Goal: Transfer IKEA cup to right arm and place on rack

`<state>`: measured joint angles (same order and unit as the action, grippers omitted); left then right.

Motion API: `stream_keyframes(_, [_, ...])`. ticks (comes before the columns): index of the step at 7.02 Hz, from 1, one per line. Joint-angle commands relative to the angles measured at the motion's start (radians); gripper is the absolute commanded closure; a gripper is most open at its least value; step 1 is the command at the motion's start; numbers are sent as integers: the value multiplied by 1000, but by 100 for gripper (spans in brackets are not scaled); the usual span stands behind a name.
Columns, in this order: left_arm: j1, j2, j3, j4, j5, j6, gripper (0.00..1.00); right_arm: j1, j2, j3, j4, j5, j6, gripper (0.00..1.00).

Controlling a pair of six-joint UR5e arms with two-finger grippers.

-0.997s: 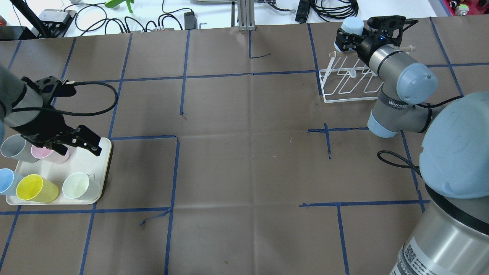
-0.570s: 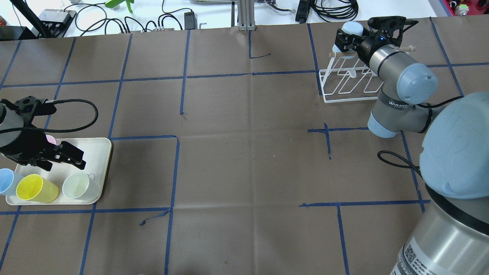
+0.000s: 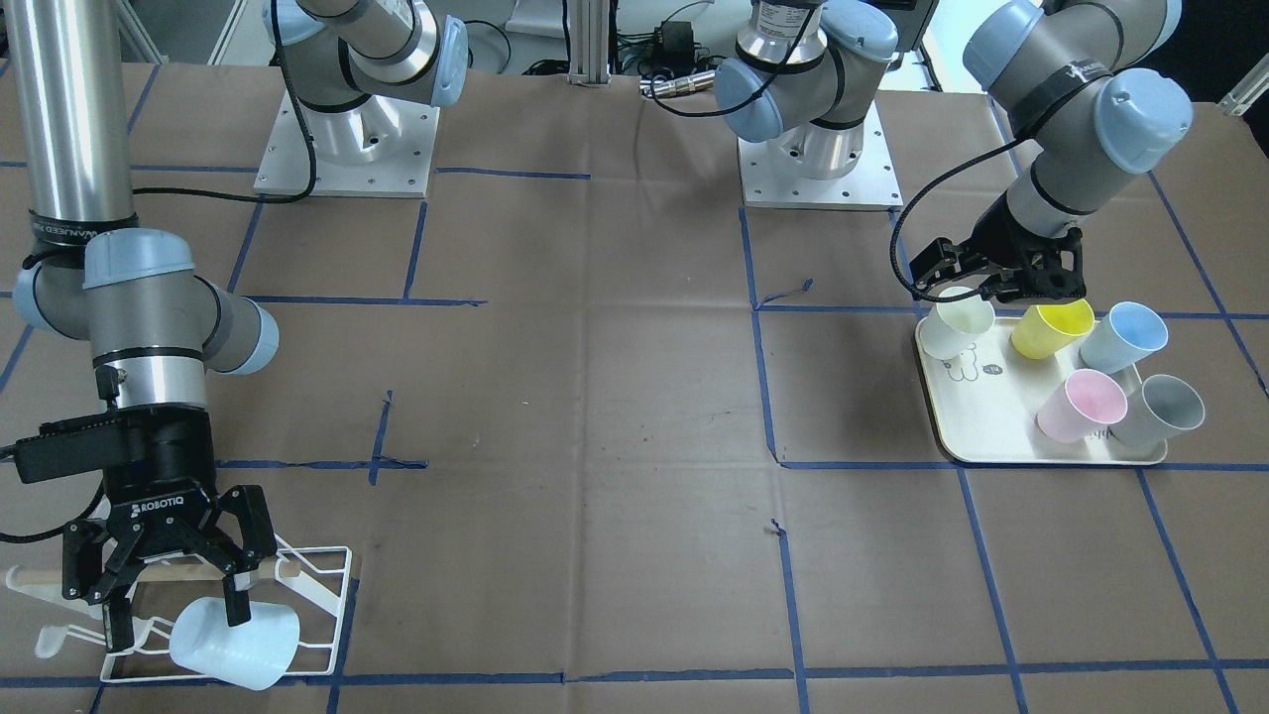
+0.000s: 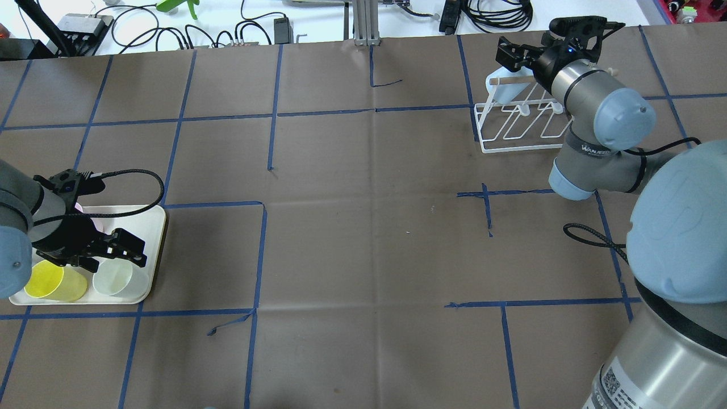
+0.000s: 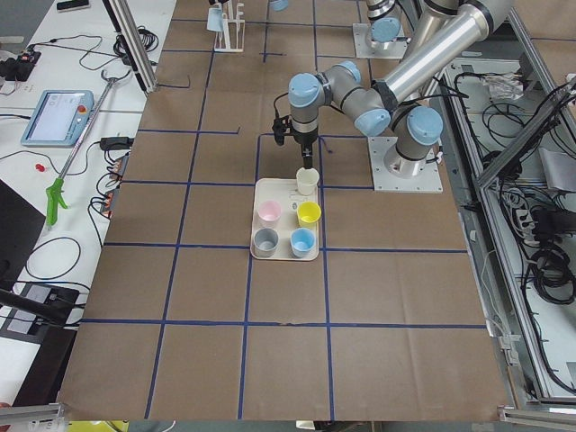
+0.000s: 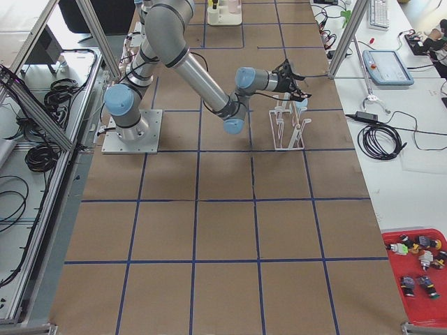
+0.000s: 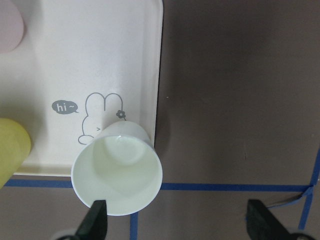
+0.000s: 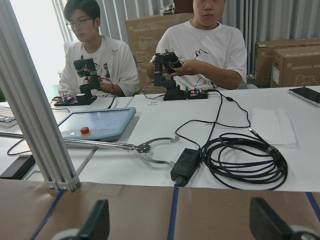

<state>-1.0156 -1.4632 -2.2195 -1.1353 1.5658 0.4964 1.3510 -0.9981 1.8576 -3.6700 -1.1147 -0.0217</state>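
On the rack (image 4: 519, 125), at 1 end of it, the pale blue cup (image 3: 238, 647) lies tilted across the wires; whether a prong sits inside it I cannot tell. The right end effector (image 3: 175, 623) hangs directly over the cup with its fingers spread apart and nothing between them. 1 finger is close against the cup's wall, so the placement looks finished or nearly so.

Well apart from the rack, at the other end of the table (image 4: 363, 227), the cream tray (image 7: 100, 60) carries 5 upright cups, all empty as far as they show: the white cup (image 7: 117, 177), the yellow cup (image 3: 1053, 329), the blue cup (image 3: 1123, 335), the pink cup (image 3: 1083, 405) and the grey cup (image 3: 1160, 409). The left end effector (image 7: 178, 220) hovers over the white cup, fingers wide apart, gripping nothing.

These cups look like thin moulded plastic — light, stiff, smooth-walled, hardly fragile, but apt to tip or slide. I would take the white cup across its wall just below the rim — a finger on each side, squeezed gently.
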Motion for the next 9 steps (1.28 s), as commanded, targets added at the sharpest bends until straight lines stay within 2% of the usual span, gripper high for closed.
stream_keyframes(1, [0,-55,-45,106,3,2,2,7,-81,-26,1,148,-9,0])
stream_keyframes(2, [0,-83,-52,129,3,2,2,10,-111,-23,1,147,2,0])
stream_keyframes(4, [0,-88,-77,146,34,4,2,75,-175,-17,-1,235,14,0])
stream_keyframes(5, [0,-89,-77,160,66,4,2,108,-188,-15,-1,237,120,0])
stream_keyframes(6, [2,-89,-77,170,66,5,9,132,-188,-12,-1,240,288,0])
stream_keyframes(7, [2,-92,-77,170,68,10,39,142,-186,-8,10,239,451,0])
stream_keyframes(8, [2,-94,-74,170,69,11,82,152,-189,-8,107,239,576,0])
stream_keyframes(9, [2,-94,-74,169,69,14,100,155,-192,-11,128,236,589,0])
